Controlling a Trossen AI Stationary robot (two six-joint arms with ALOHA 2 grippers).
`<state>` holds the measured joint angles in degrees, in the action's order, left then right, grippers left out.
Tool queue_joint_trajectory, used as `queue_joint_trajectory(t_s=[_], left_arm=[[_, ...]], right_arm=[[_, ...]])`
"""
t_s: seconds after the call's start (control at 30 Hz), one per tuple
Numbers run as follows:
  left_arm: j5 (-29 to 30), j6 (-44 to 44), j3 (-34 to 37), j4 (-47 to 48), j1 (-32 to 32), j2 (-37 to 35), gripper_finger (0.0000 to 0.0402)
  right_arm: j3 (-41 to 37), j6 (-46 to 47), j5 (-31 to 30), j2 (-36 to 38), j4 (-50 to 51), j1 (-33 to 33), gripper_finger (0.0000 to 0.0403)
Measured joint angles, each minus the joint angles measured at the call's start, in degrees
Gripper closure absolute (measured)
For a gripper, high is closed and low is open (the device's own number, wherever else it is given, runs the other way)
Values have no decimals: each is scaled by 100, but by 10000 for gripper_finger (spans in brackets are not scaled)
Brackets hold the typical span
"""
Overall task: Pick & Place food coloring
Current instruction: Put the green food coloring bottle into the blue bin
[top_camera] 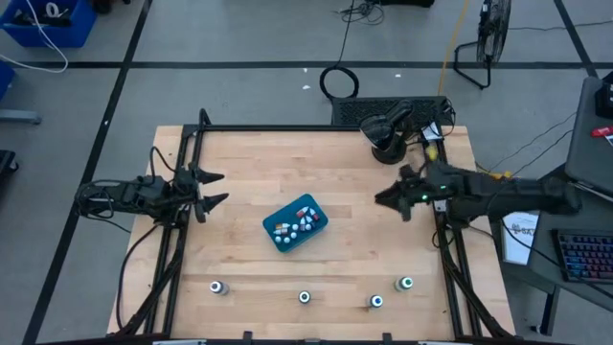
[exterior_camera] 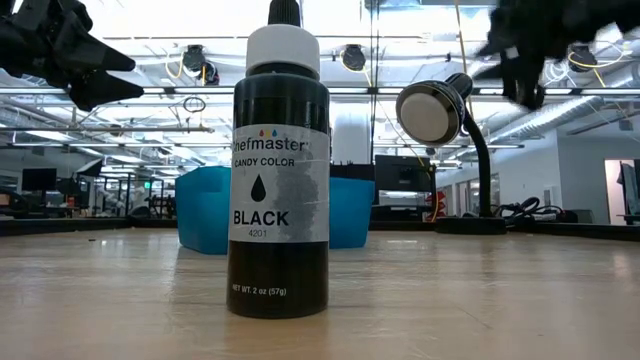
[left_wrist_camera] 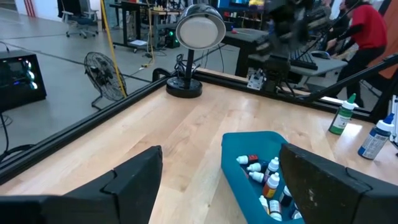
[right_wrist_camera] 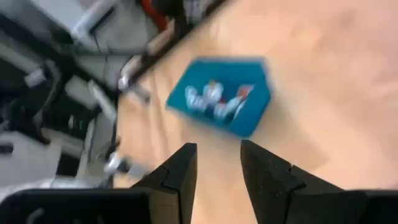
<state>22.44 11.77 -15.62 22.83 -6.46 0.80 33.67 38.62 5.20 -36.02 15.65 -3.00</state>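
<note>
Standing upright on the wooden table [top_camera: 239, 163] just in front of the low camera, a dark bottle [exterior_camera: 278, 170] with a white cap reads "chefmaster," "CANDY COLOR," "BLACK," "4201" and "NET WT. 2 oz (57g)" on its grey label. It is one of four larger dark bottles [top_camera: 305, 298] spaced in a row along the table's near edge, each showing a green-white top from above. Smaller coloured bottles [left_wrist_camera: 264, 177] with white caps lie heaped inside the teal tray [top_camera: 317, 226] at the table's centre. At the left edge, the left gripper [top_camera: 213, 189] hovers with its fingers spread wide, holding nothing. Opposite, the right gripper [top_camera: 383, 198] hangs above the table right of the tray, fingers only narrowly parted and empty. A black desk lamp [top_camera: 386, 134] sits at the far edge.
</note>
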Motion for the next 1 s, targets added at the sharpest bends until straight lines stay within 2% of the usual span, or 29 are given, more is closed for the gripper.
queue_joint_trajectory(t_s=[0.1,0.27,0.43,0.57,0.67,0.77,1.0], left_arm=[[2,0,0,-1,0,2,89],[0,2,0,4,0,2,84],[0,0,0,4,0,2,76],[0,2,0,4,0,2,78],[0,2,0,4,-2,2,84],[0,2,0,4,0,2,88],[0,2,0,5,-2,2,81]], right_arm=[[1454,639,-149,-963,822,880,293],[3697,1984,-566,-2681,3133,2134,313],[5107,3699,-402,-3974,5338,2918,328],[5196,4635,338,-4609,6794,3312,331],[5017,5038,955,-4807,7209,3685,326],[4828,5505,1150,-4912,6790,3976,308],[4227,6408,863,-4897,5543,4415,230]])
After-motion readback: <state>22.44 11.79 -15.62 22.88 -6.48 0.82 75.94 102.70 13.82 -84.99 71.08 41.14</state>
